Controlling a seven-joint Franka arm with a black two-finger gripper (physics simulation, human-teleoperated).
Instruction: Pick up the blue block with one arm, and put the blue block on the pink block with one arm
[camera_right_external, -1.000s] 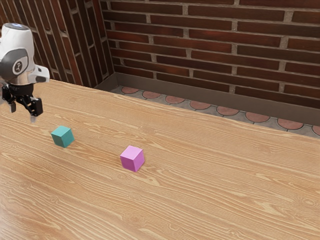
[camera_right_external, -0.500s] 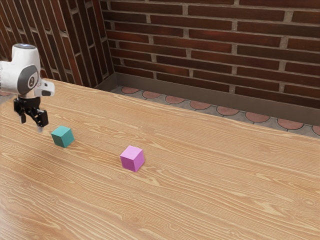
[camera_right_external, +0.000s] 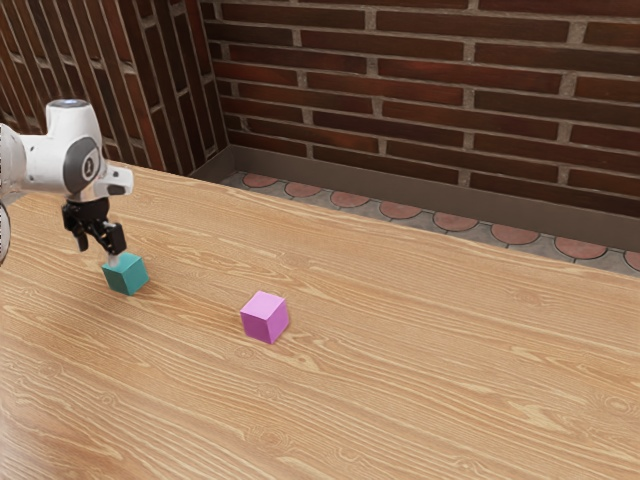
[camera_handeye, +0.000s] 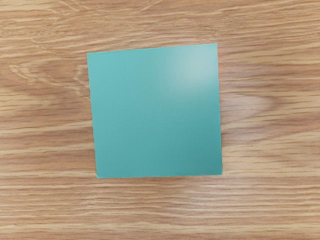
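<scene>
The tool partly covers the blue block's top.

1. You have a light wooden surface with wavy grain running across it.
2. Behind it you see a dark red brick wall, meeting a side brick wall at a corner.
3. Along the wall's foot runs a brown skirting, with round reddish pavers just beside it.

The glossy white, rounded arm link bears on its side a grey round joint cap with a dark disc at its centre. Above the cap is a flat, pale blue-grey end face, and just below and beside the cap juts a small white flange. Below the cap is the black two-finger gripper, blocky and matt, with pale tips.
</scene>
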